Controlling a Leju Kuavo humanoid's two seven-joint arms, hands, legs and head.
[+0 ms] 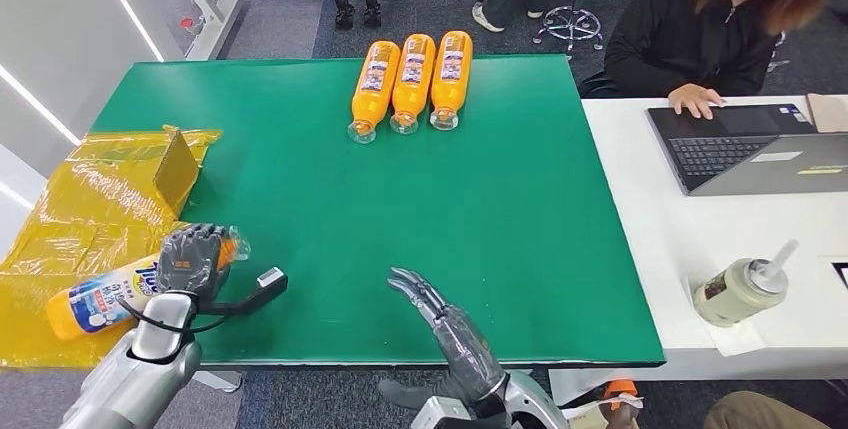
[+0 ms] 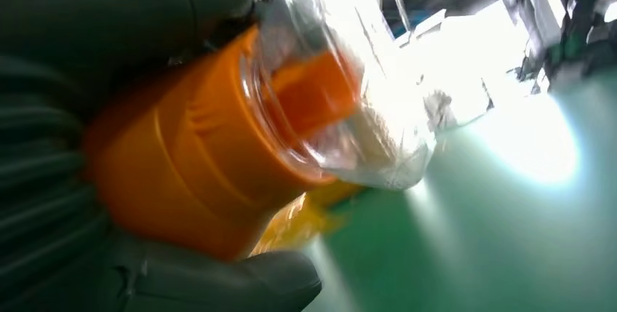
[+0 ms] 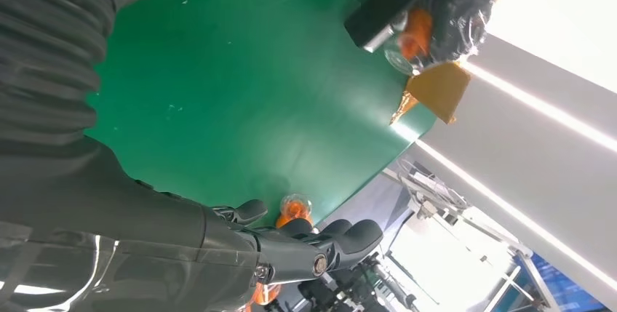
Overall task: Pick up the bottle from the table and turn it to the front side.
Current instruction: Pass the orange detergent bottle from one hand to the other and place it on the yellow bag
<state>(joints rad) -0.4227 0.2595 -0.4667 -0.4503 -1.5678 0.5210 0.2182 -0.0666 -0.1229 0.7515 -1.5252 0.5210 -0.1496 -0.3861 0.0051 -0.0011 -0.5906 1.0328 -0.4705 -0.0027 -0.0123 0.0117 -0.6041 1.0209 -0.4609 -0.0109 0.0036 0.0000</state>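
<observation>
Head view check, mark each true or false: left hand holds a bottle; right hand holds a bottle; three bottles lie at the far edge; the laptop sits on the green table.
1. The left hand holds an orange bottle. True.
2. The right hand holds a bottle. False: it is open and holds nothing.
3. Three orange bottles lie side by side near the green table's far edge. True.
4. The laptop sits on the green table. False: it sits on the white table.

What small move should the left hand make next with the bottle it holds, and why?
Probably carry the bottle rightward over the green table. The left hand grips it near the clear cap, at the table's left edge above the yellow bag; the open right hand waits over the table, likely to help turn it.
</observation>
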